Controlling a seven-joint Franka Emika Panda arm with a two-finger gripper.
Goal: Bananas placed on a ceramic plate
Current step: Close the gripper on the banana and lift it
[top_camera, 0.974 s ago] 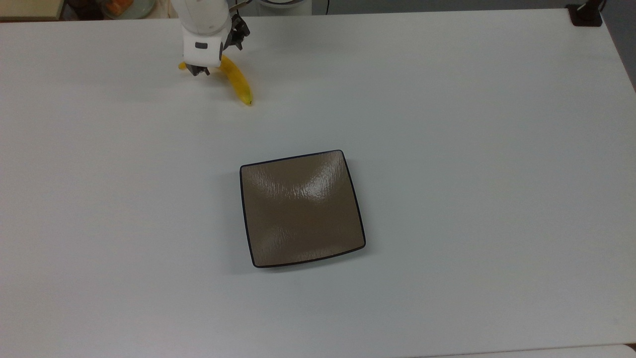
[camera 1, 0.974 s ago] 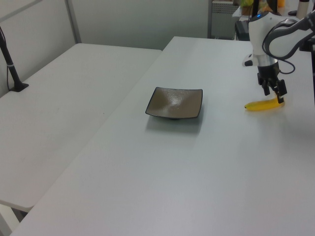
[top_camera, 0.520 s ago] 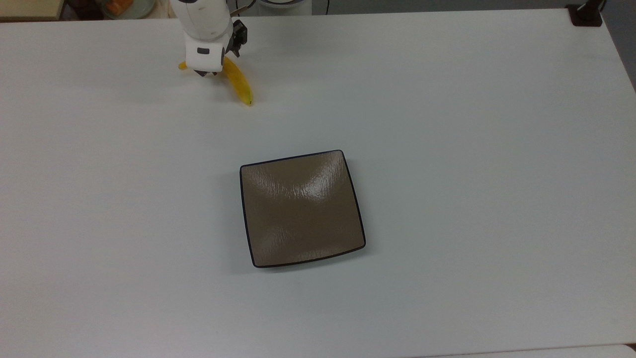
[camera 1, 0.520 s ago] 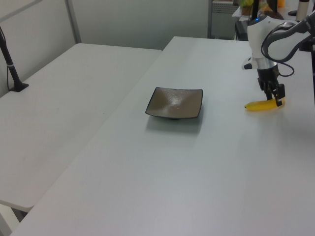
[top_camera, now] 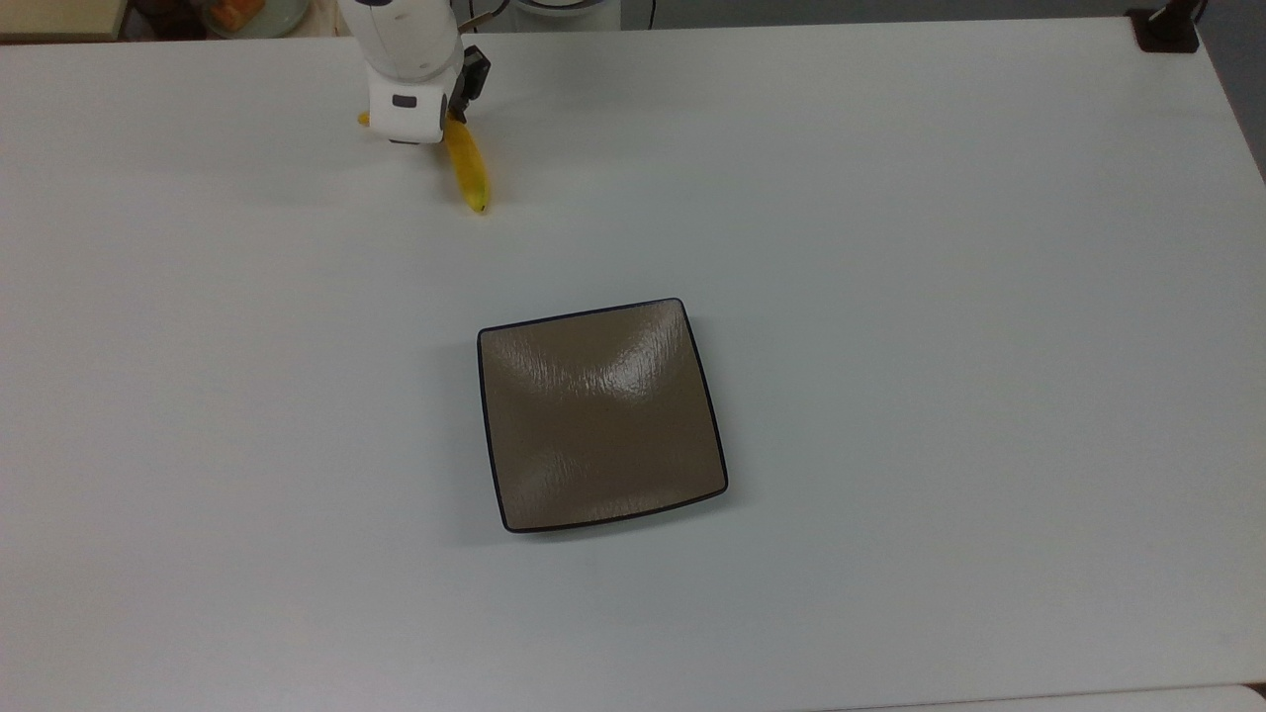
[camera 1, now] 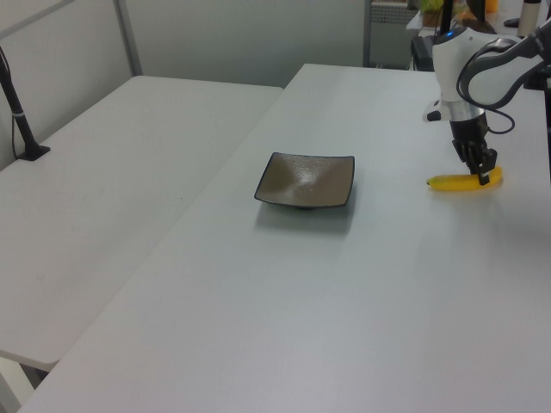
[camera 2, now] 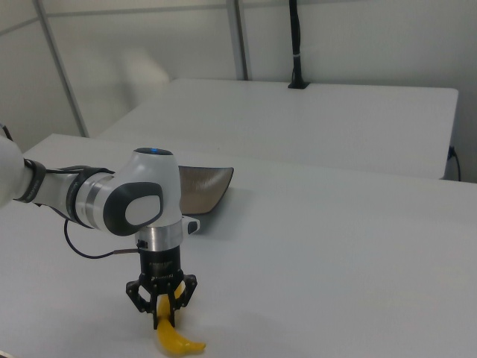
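- The white table [top_camera: 890, 297] is bare all around the plate, with wide open surface on every side.
- The arm [camera 2: 112, 205] points straight down near the top view's upper-left edge.
- The brown plate [top_camera: 601, 415] sits mid-table, well apart from the banana.
- The banana [top_camera: 467, 166] lies on the table.
- The gripper [camera 2: 162, 309] pinches the banana near its middle.

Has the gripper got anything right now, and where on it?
Yes: the gripper is shut on the banana, gripping it around the middle. The dark-tipped end points towards the plate.
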